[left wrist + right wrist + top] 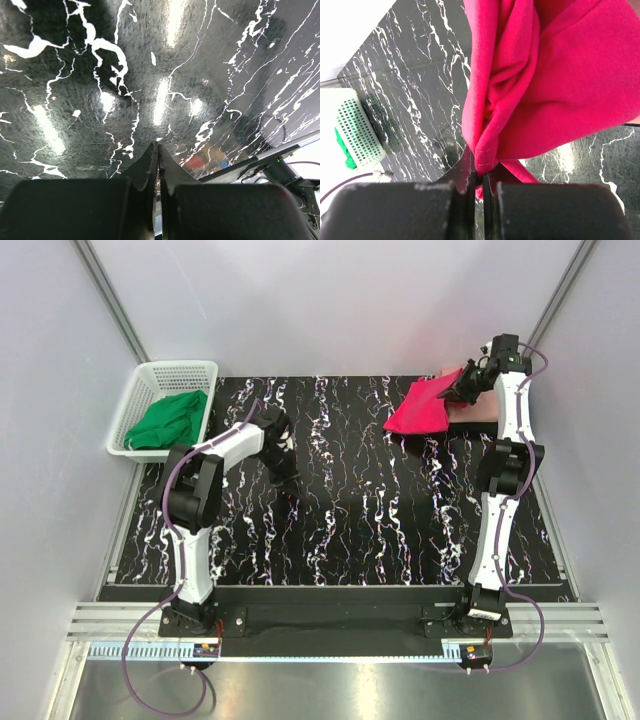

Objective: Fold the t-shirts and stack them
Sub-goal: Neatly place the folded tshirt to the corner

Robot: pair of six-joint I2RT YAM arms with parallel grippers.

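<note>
Top external view tells you most of it: the right gripper (462, 390) sits right over the pale salmon-pink cloth t-shirt (478, 412), which lies flat by the far right corner of the black marbled table (350, 510). It's got the bright crimson-pink cloth t-shirt (418, 408) pinched by a bunched edge. On the right wrist cam the jaws look clamped tight on a fold of that cloth, with the rest of the crimson shirt (560, 75) ballooning away from the right gripper (479, 167). The bit that matters, imo: the crimson shirt's long axis runs diagonally from the gripper down and off the left side of the salmon shirt, so most of it is beside the salmon one, not on it, with only the held end overlapping. I'd guess it needs to come back over the salmon shirt to stack squarely. The right arm is clearly the near one. The left gripper (284, 476) is well to the left of the salmon shirt, out over bare table, and on its own cam (158, 150) it's pressed closed on nothing. Can't spot the black shirt anywhere. Far left of the salmon shirt there's a white mesh plastic basket (150, 368) with a green cloth (168, 420) in it.
</note>
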